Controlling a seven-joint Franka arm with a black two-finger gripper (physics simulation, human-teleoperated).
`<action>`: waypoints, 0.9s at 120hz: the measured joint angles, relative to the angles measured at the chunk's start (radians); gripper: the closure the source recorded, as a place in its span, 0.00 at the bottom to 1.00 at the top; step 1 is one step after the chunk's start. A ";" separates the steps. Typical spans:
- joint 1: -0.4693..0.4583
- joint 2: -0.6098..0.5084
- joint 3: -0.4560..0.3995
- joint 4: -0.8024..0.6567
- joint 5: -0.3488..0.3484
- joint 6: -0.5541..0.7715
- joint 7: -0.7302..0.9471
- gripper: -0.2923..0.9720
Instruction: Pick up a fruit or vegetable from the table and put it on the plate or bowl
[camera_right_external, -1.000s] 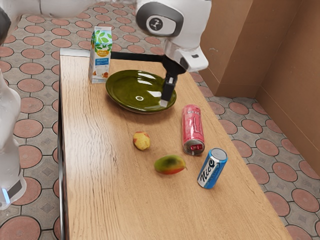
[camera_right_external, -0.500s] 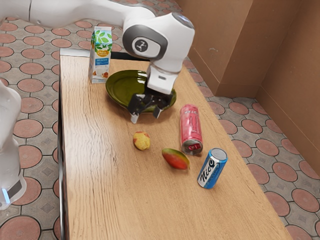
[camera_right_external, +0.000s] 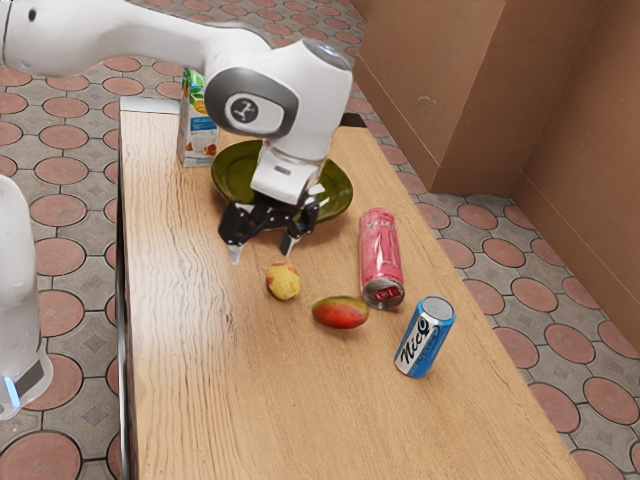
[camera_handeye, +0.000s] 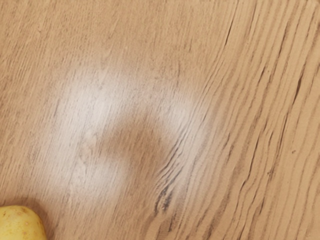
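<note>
A small yellow-red apple lies on the wooden table, and a red-green mango rests just to its right. A dark green plate sits farther back, partly hidden by my arm. My gripper hangs open just above the table, slightly behind and to the left of the apple, holding nothing. In the wrist view a yellow edge of the apple shows at the corner over bare wood.
A milk carton stands behind the plate. A red can lies on its side right of the fruits, and a blue can stands near the table's right edge. Open tabletop stretches along the front and left.
My arm swung from over the plate leftward and down toward the apple. The mango has rolled and shifted slightly on the table.
</note>
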 joint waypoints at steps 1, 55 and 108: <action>0.000 -0.003 -0.001 -0.003 -0.002 0.000 0.002 0.23; 0.109 -0.035 -0.047 -0.061 -0.057 0.002 0.067 0.23; 0.283 0.036 -0.170 -0.063 -0.078 0.062 0.098 0.23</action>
